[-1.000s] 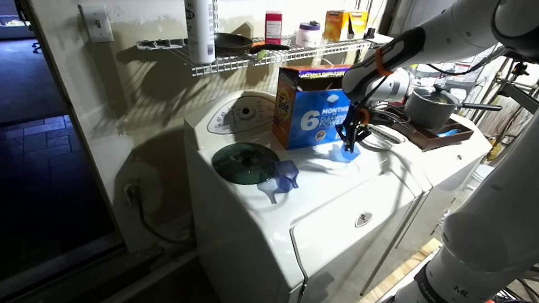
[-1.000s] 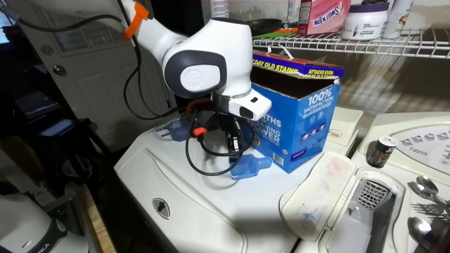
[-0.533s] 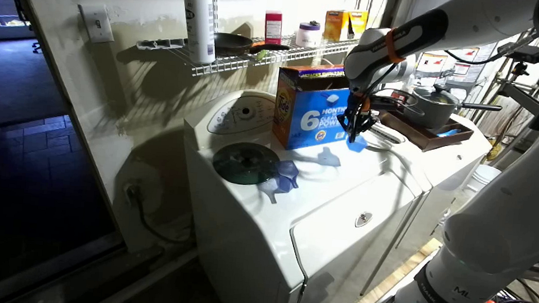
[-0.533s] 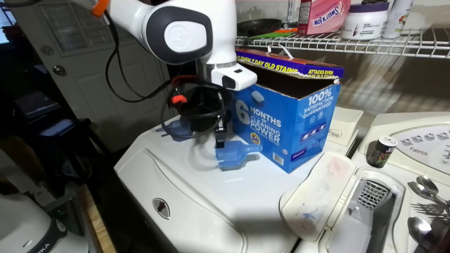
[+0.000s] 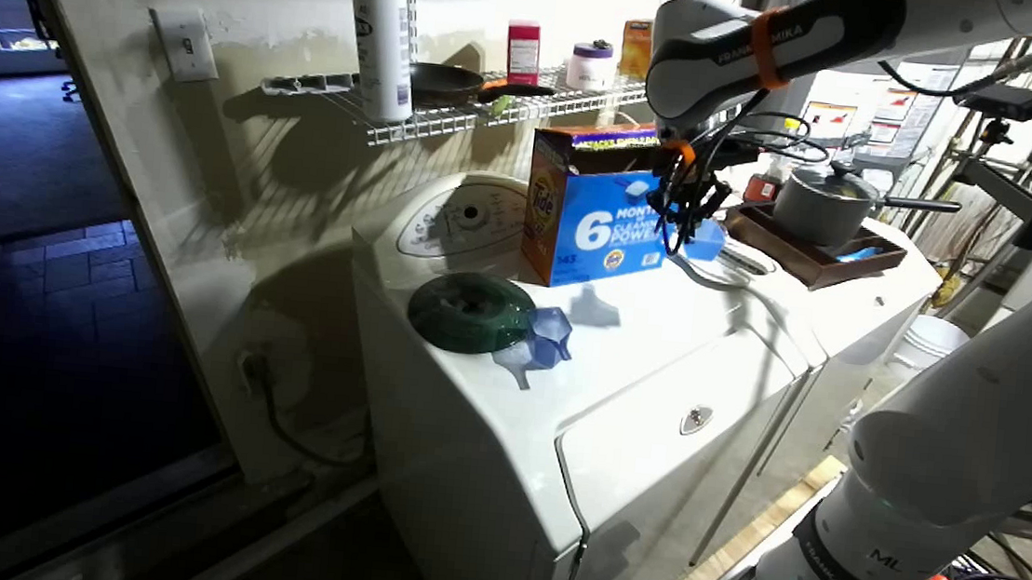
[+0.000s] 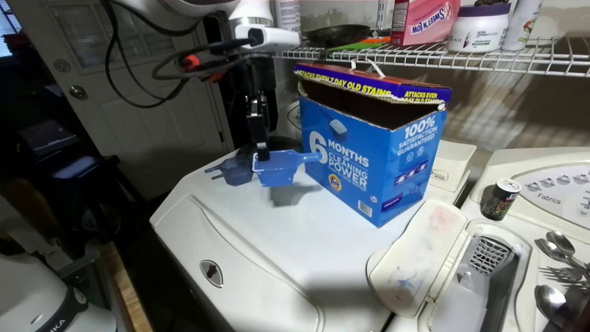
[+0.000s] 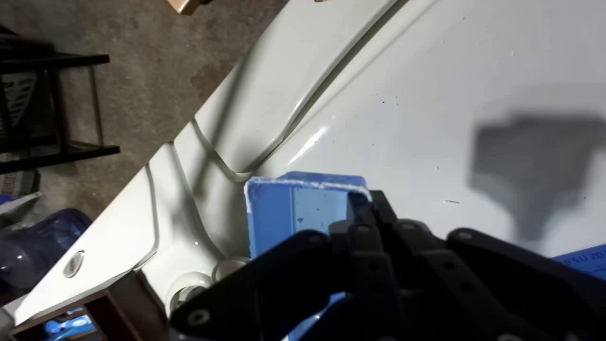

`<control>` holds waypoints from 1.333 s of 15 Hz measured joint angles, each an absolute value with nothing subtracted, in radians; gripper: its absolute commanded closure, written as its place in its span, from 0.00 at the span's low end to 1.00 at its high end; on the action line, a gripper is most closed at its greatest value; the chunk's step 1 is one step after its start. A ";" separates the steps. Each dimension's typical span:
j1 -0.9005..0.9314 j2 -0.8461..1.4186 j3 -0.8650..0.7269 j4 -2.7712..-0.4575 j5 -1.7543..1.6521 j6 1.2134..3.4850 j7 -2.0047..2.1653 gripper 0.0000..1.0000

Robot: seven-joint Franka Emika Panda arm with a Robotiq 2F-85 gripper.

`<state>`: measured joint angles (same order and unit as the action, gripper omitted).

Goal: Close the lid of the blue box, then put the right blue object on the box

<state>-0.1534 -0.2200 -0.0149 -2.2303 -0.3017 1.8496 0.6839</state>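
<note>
The blue box (image 5: 610,228) stands upright against the back of the white machine top; it also shows in an exterior view (image 6: 350,152). Its lid (image 6: 368,85), with a purple printed edge, is ajar over the dark opening. My gripper (image 6: 262,154) is shut on one wall of the pale-blue scoop (image 6: 279,169) and holds it above the surface, in front of the box. In the wrist view, the fingertips (image 7: 374,208) pinch the rim of the scoop (image 7: 270,213), open side toward the camera. A deeper-blue scoop (image 5: 549,335) lies beside the green disc (image 5: 439,311).
A wire shelf (image 6: 548,62) with a pan, a pink box and a jar hangs above the box. A pot (image 5: 822,209) sits in a brown tray. An open cream container (image 6: 415,263), a small can (image 6: 500,200) and cutlery lie beside the box.
My gripper has lifted the pale-blue scoop off the machine top. The arm has risen and carried it toward the deeper-blue scoop's side in an exterior view. The box and lid look unchanged.
</note>
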 measured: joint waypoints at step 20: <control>-0.099 -0.157 0.069 -1.771 -0.353 1.582 0.798 0.99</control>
